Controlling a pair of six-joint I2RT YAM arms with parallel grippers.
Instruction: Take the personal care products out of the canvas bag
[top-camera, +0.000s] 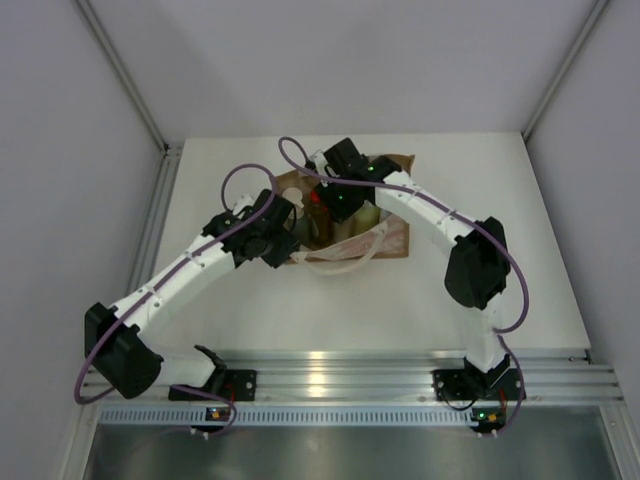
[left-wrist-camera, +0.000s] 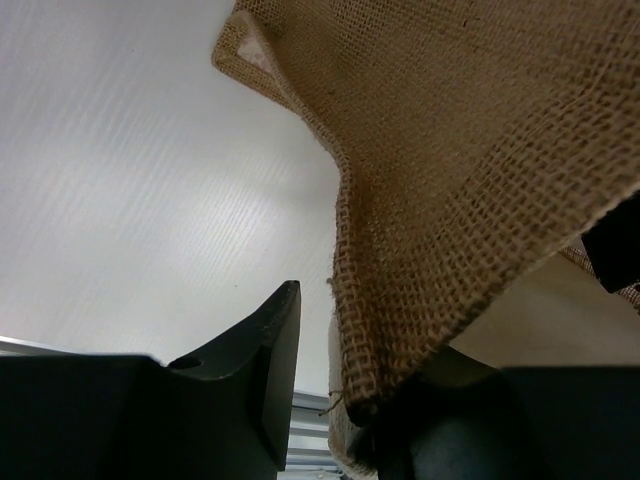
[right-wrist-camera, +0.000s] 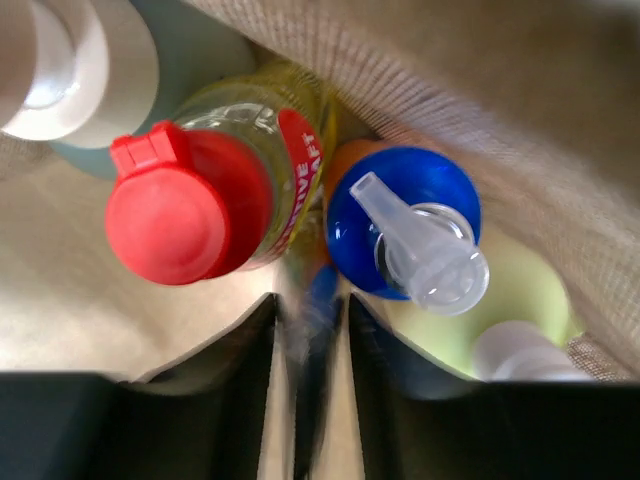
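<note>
The canvas bag (top-camera: 392, 236) lies at the table's middle back, mouth upwards, and fills the right part of the left wrist view (left-wrist-camera: 460, 160). My left gripper (top-camera: 291, 233) is at the bag's left rim. Its jaws are close together on the rim (left-wrist-camera: 332, 335), and the fabric hides one finger. My right gripper (top-camera: 335, 204) is inside the bag, its jaws narrow around a thin flat grey thing (right-wrist-camera: 312, 330) seen edge-on, seemingly the sachet. In front of it stand the amber red-capped bottle (right-wrist-camera: 185, 205), the orange-blue bottle (right-wrist-camera: 395, 205), the grey pale-capped cylinder (right-wrist-camera: 60, 70) and the pale-yellow white-capped bottle (right-wrist-camera: 520, 350).
White rope handles (top-camera: 340, 262) trail on the table in front of the bag. The table (top-camera: 300, 310) has side walls to the left and right. An aluminium rail (top-camera: 340, 375) runs along the near edge.
</note>
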